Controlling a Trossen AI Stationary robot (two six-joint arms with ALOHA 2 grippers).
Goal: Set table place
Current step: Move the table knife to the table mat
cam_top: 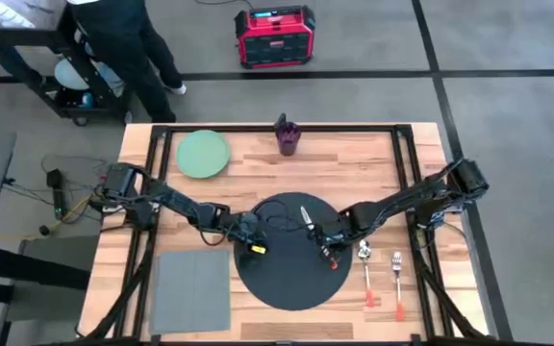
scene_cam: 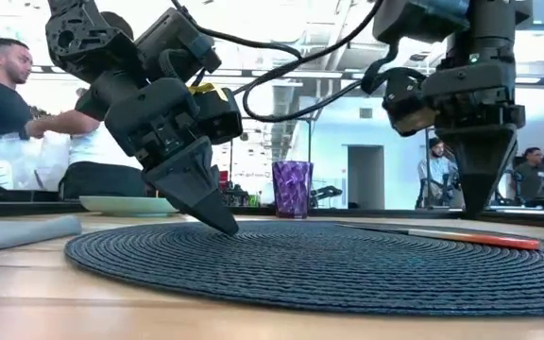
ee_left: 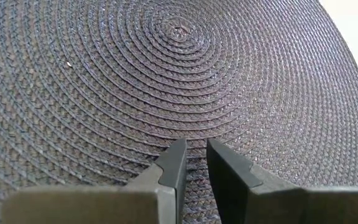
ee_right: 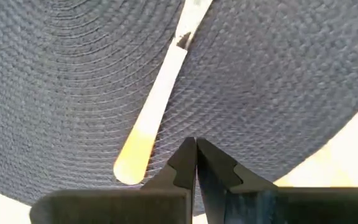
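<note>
Two arms lean in over the round dark mat [cam_top: 287, 259], which lies at centre-bottom of the high view on the wooden tabletop [cam_top: 354, 159]. Left claw [cam_top: 251, 234] sits at the mat's left edge, tips down on or just above the weave; its fingers [ee_left: 174, 163] are nearly pressed together w/ only a narrow slit between, pinching nothing. Right claw [cam_top: 327, 248] is at the mat's right side, fingers pressed together, empty, tips just beside the orange handle of a knife [ee_right: 160, 102] that lies on the mat. Whether that claw touches the mat can't be told.

Other pieces are still scattered: pale green plate [cam_top: 203, 153] at upper left of the tabletop, purple cup [cam_top: 287, 136] at top centre, grey napkin [cam_top: 192, 290] lower left, and spoon [cam_top: 365, 271] plus fork [cam_top: 397, 279] just right of the mat, off it.

Judgement: early in the job, approx. the mat-positioning or knife stage; mat is down, plate not yet on it. Next move prob. calls for the right claw to spread, straddle the knife handle and close, lifting it clear so the plate can go centre. A flat, thin handle on woven texture may slip.
</note>
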